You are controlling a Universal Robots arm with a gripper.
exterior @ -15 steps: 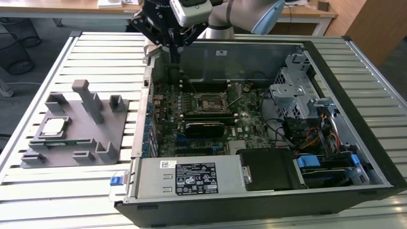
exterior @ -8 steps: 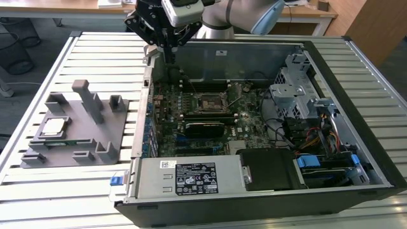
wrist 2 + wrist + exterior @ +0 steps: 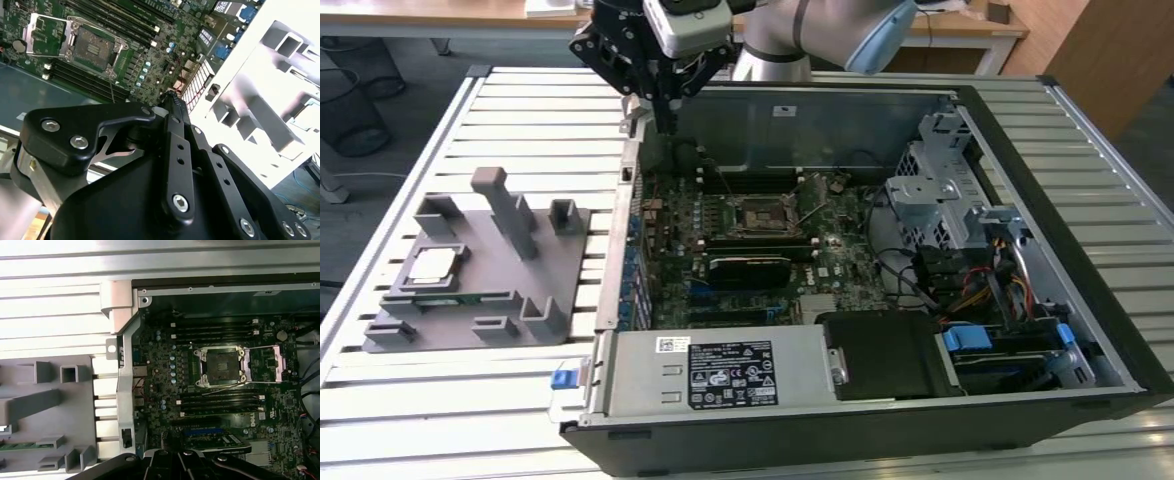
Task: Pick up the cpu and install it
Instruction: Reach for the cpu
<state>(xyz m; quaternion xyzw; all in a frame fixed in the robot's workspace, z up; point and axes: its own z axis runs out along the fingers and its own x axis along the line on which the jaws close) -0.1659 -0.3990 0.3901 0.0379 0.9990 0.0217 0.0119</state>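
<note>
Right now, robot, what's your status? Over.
Black gripper shut, empty, over the computer case's edge. Small silver square cpu on the grey plastic holder, not picked up. Silver socket frame open, uncovered.

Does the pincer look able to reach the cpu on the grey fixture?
Probably yes: the cpu lies uncovered on the grey fixture beside the case; the pincer hangs over the case's rim.

The black robot gripper (image 3: 670, 118) hangs over a corner of the open black computer case (image 3: 1101, 290). The flat silver square cpu (image 3: 432, 264) lies on the grey plastic holder (image 3: 500, 285) beside the case.
</note>
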